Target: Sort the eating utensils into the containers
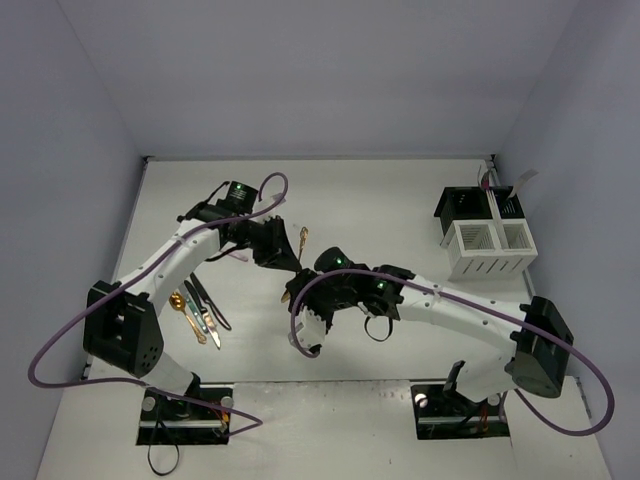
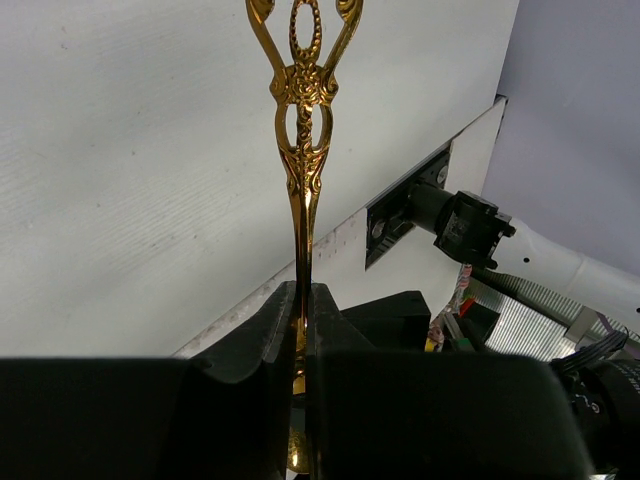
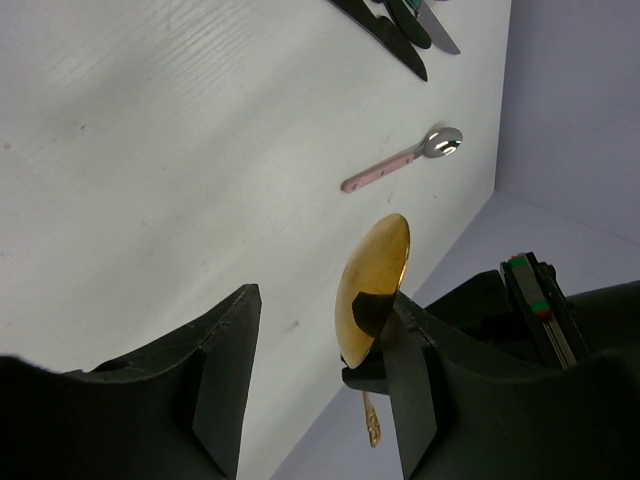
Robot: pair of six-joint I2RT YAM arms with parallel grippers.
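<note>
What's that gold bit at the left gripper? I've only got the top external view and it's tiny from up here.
Observer: The left wrist view shows the left gripper shut on a gold spoon, clamped on its slim stem, the ornate openwork handle sticking out past the fingertips.
Operator: Okay, is the right gripper open or closed?
Observer: Open. The right wrist view shows the right gripper with fingers spread wide, the gold spoon's bowl close beside one finger; contact I cannot tell.
Operator: Anything on the table past it?
Observer: A pink-handled spoon lies flat on the table beyond those fingers.
</note>
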